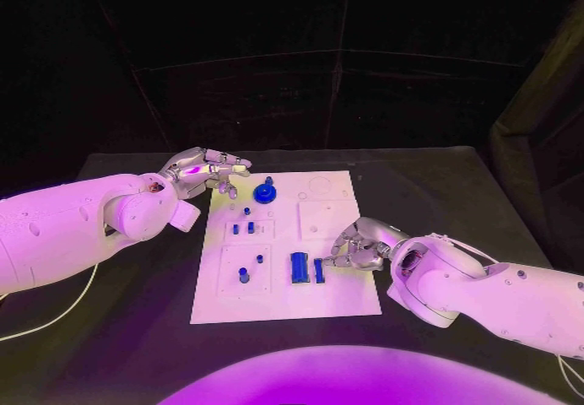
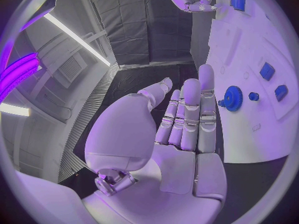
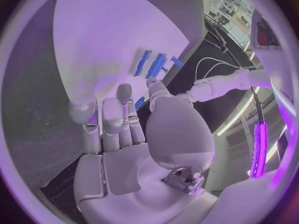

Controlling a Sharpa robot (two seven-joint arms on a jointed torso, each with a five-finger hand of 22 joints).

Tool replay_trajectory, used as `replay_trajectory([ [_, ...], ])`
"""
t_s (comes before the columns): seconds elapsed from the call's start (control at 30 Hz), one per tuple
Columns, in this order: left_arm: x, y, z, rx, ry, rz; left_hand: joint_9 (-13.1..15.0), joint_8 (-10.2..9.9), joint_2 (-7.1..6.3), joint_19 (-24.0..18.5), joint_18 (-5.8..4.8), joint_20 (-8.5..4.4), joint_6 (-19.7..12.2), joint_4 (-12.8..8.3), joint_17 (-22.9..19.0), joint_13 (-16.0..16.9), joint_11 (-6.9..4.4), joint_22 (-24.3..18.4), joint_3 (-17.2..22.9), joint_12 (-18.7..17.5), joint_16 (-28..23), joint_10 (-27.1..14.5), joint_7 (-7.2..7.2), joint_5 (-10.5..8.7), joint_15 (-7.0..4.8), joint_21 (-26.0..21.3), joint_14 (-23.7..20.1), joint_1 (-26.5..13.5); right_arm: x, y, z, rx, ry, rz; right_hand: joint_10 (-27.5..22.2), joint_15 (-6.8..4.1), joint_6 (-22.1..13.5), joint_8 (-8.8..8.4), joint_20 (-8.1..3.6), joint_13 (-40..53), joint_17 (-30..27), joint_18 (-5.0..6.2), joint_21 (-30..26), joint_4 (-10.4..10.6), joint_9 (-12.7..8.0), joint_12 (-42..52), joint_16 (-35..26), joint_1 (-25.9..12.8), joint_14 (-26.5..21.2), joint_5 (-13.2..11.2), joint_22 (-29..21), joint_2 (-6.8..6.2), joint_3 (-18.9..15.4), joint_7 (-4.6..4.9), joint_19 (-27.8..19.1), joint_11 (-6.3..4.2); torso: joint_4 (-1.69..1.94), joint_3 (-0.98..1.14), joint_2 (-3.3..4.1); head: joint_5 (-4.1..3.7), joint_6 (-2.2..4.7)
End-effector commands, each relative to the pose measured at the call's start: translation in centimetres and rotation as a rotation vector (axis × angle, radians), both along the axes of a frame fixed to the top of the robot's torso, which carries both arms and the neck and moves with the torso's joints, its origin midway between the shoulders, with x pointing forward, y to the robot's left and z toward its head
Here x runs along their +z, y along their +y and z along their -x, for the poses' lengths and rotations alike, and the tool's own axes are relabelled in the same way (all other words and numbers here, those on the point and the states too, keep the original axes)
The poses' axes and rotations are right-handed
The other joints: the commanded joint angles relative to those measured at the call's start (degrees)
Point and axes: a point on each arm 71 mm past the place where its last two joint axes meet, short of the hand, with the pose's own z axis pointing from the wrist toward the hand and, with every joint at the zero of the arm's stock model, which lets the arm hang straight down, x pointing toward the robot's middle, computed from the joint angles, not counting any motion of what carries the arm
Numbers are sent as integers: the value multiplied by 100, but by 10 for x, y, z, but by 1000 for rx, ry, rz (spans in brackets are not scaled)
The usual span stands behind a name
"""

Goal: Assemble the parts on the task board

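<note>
Your black surface (image 1: 438, 181) carries the white board (image 1: 328, 291) at its middle. Your left robot hand (image 1: 204, 169) hovers at the board's far left corner, fingers apart and empty, just beside the blue gear (image 1: 266, 193). Your right robot hand (image 1: 353, 246) hovers over the board's right side, fingers curled near the blue bar (image 1: 300, 267); you cannot tell whether it grips anything. Small blue parts (image 1: 248, 227) stand between.
</note>
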Motion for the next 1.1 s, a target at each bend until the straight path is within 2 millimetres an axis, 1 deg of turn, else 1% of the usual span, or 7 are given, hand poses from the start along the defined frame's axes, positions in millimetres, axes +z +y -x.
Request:
replay_trajectory([
  [0.03,6,-1,-3,27,-68,39,0,57,-5,9,66,35,-3,41,-17,-1,-20,-14,-31,43,13,-2,-24,20,11,-37,-45,-108,8,-7,-14,-49,47,-336,-321,71,-146,-115,81,-467,-1425,266,-1051,-70,-118,-558,-1535,203,-435,-92,-1562,113,-72,76,-718,113,-3,-25,-71,-30,83],
  [0.17,10,1,-7,127,-133,110,25,163,3,0,82,13,144,42,-50,13,-101,-32,-38,134,21,142,-126,19,-40,-58,-63,-121,16,-22,-48,-61,69,-546,-1334,550,-289,-318,429,-1714,-2506,197,-2601,-276,-379,-2032,-3434,605,-1657,-478,-2490,327,-64,427,-1576,512,-12,-60,-177,-38,227],
  [0.43,5,-2,-18,230,-168,151,-23,113,-48,-527,52,34,155,203,-450,-76,-131,-329,-156,-132,-688,280,-216,49,-14,-544,-674,-368,24,-44,-107,-87,2,-743,-1140,899,-165,-688,913,-3408,-4058,276,-4295,-649,-961,-2840,-5036,820,-2203,-544,-3558,611,-301,355,-1791,702,-11,-138,-361,-81,600],
  [0.83,-9,-17,-29,304,-190,141,-22,-406,29,-4236,-176,901,-245,302,-2181,-71,199,-2611,-728,-1685,-4365,-516,-337,18,999,-2470,-2370,-334,21,-33,-151,-170,-12,-938,-1404,1235,-563,-697,1299,-4568,-5293,282,-5976,-921,-1718,-3525,-5708,482,-2651,-1100,-4430,939,-903,334,-2292,856,4,-120,-412,-16,996],
  [0.93,-11,-18,-30,317,-195,136,-22,-411,78,-4613,-81,980,-269,303,-2330,-64,191,-2887,-870,-1894,-4695,-485,-318,13,926,-2485,-2352,-288,21,-30,-154,-167,-24,-943,-1441,1251,-635,-708,1302,-4603,-5354,281,-6057,-962,-1774,-3537,-5713,462,-2708,-1093,-4432,959,-943,339,-2268,863,-8,-108,-402,-3,1037],
  [0.97,-13,-23,-27,254,-154,129,-396,-779,475,-5274,-381,456,-1788,364,-2479,-426,-85,-3234,-1342,-2031,-5005,-1982,-567,-267,625,-2752,-3696,-2389,16,-32,-152,-183,-11,-855,-3037,958,-2080,-1056,806,-4966,-5727,-82,-6297,-746,-2221,-3883,-6053,-1728,-4352,-1279,-4793,480,-631,54,-3733,559,-7,-125,-402,-16,999],
  [1.1,-14,-25,-25,263,-155,125,-396,-779,475,-5530,-381,325,-2236,364,-2934,-426,-155,-3398,-1505,-2502,-5179,-2376,-629,-267,508,-2752,-4042,-2941,18,-31,-151,-193,-20,-861,-3471,885,-2484,-1056,697,-4966,-5727,-82,-6377,-746,-2221,-3883,-6053,-2296,-4789,-1712,-4793,480,-578,-15,-4093,487,10,-86,-401,5,1058],
])
